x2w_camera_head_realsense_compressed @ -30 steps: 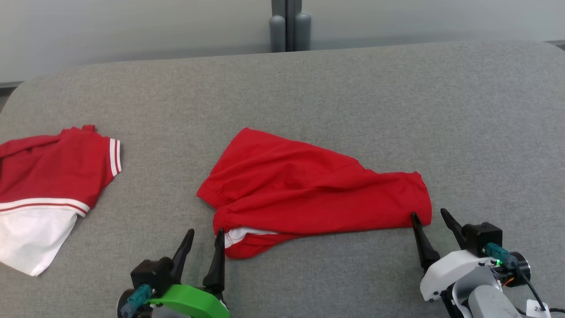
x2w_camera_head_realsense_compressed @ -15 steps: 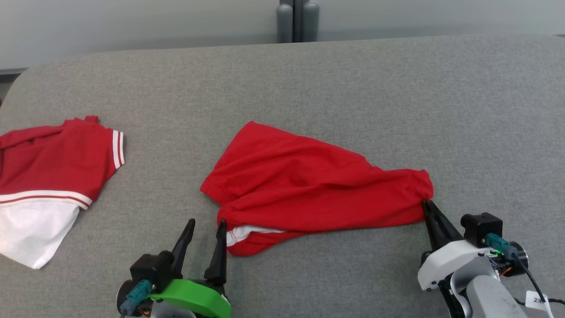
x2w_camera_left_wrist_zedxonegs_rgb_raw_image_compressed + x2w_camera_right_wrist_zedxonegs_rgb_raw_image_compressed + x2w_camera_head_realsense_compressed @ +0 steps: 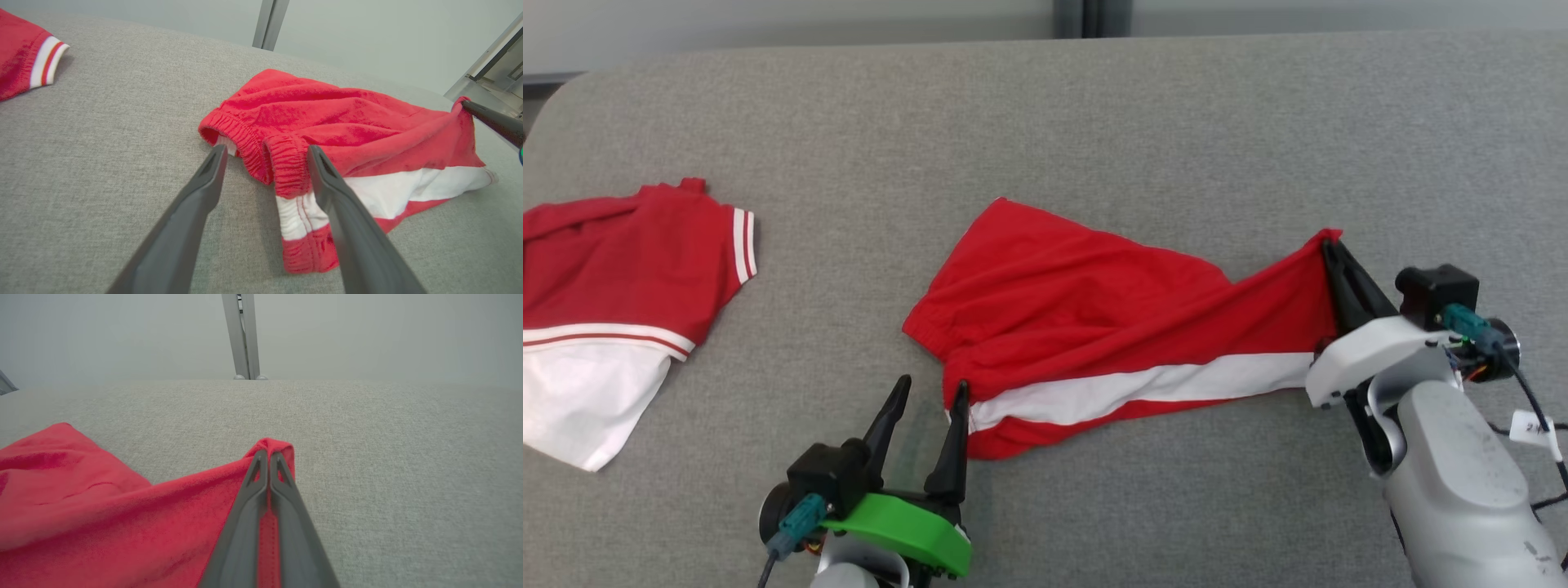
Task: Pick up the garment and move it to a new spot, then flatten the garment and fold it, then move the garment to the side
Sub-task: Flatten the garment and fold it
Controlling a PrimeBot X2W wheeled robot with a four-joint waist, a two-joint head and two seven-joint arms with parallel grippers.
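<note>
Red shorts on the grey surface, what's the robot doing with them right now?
The right gripper is shut on one corner of the red shorts, holding it raised off the grey fabric surface so a white side stripe shows. The left gripper is open, its fingers either side of the elastic waistband end, not yet gripping. A second red and white garment lies at the far left.

Small white tag (image 3: 1533, 428) dangles just beside wrist of right gripper (image 3: 1330, 247), on outer side: dark print, first character looks like 2, rest too small.
</note>
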